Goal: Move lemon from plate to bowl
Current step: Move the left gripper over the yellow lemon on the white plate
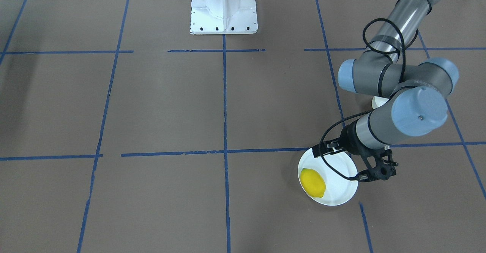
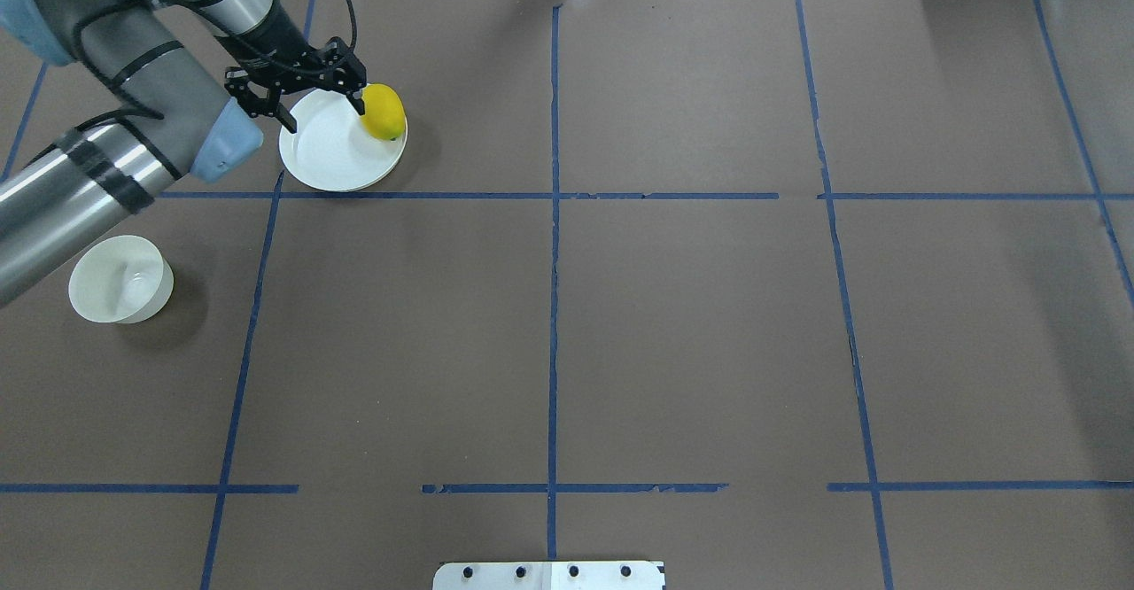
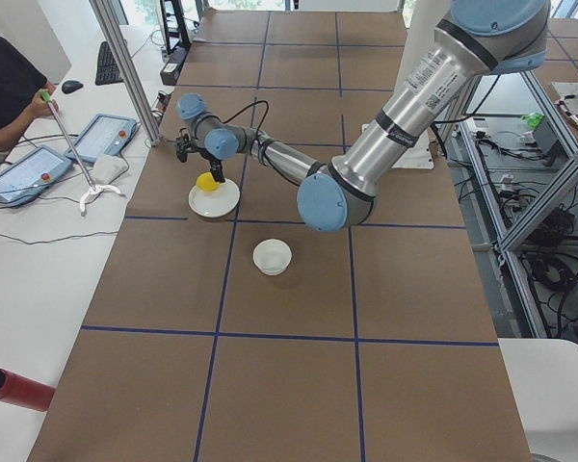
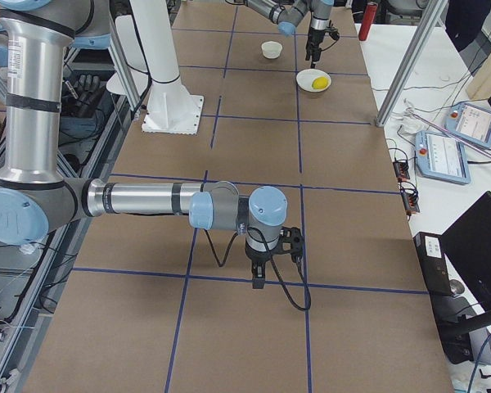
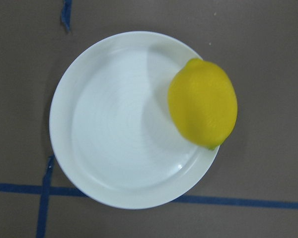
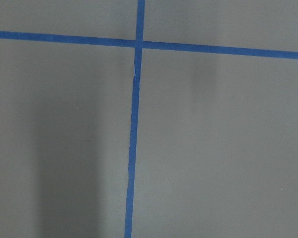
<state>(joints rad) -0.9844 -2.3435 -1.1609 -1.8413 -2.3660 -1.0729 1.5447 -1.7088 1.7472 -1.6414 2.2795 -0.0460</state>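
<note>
Overhead exterior shows the left fingers point(image 2: 356, 94) spread wide above the plate point(image 2: 328, 154). One tip is just beside the lemon point(image 2: 384, 112), which lies on the plate's rim, on the side away from the bowl point(image 2: 120, 278). For a sound grasp, centre the fingers across the lemon's short width, descend, then close. The right fingers point(image 4: 257, 281) are spread too.
</note>
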